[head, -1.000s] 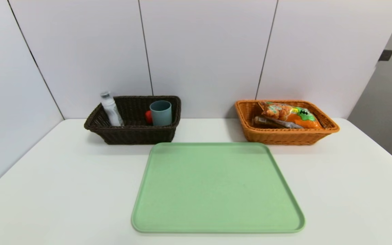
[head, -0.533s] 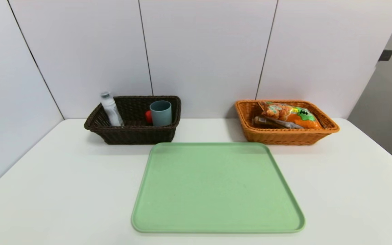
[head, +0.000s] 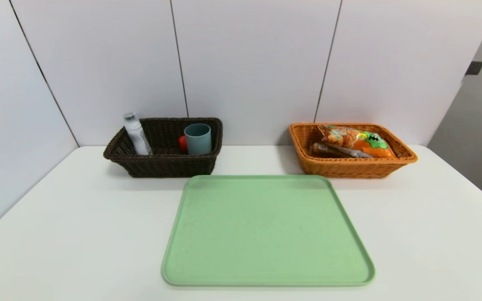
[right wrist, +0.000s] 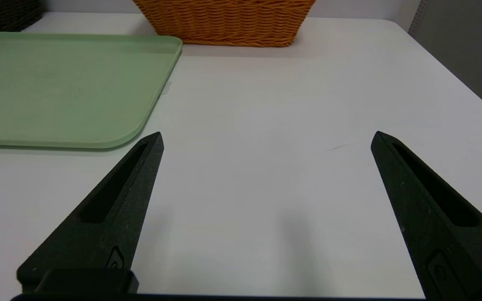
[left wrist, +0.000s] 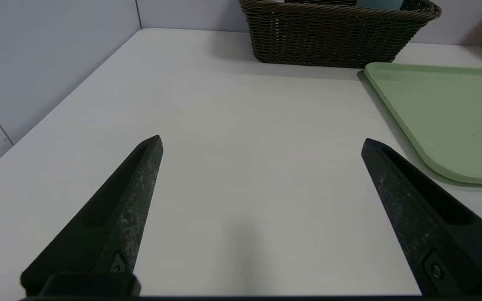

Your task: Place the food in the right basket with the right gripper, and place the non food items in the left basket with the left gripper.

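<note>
Left gripper point(left wrist: 262, 140) and right gripper point(right wrist: 266, 136) hover over the white table point(head: 78, 217), jaws wide, empty. Rectangular dark brown wicker basket point(head: 165, 165) holds 3 items; rectangular orange wicker basket point(head: 349, 169) holds 2.

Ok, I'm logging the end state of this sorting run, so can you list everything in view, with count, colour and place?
left basket: one, dark brown, back left of the table
bottle: one, clear with grey cap, leaning in the left basket
cup: one, blue-grey, upright in the left basket
toy: one, red, behind the cup, mostly hidden
right basket: one, orange, back right
snack bag: one, orange with green label, in the right basket
bar: one, brown-gold, beside the bag
tray: one, green, centre
table: one, white
left gripper: open, above the table left of the tray
right gripper: open, right of the tray
</note>
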Robot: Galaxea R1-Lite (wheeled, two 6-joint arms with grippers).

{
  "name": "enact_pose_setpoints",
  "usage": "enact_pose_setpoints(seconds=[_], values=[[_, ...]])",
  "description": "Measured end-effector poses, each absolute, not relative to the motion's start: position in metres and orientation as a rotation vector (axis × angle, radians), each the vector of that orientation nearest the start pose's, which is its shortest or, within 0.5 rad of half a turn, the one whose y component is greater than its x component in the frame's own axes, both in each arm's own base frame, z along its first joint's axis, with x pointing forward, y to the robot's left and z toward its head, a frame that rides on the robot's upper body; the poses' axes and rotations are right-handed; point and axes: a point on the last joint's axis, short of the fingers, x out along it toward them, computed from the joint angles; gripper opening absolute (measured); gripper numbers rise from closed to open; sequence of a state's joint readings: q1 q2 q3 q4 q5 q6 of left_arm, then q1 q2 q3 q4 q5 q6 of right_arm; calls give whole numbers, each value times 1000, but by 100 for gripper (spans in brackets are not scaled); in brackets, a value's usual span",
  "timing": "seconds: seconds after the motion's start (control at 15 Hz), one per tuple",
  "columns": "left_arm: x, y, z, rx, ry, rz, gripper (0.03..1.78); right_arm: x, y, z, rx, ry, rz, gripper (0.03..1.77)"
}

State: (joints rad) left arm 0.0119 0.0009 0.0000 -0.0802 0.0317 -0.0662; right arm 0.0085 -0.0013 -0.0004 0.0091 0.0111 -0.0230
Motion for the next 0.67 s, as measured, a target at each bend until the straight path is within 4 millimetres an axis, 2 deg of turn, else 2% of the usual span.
enact_pose_setpoints(seconds=[0.67], values=[[-23, 0, 84, -68, -81, 40, 169, -23, 0, 75, -1, 5, 8, 171]])
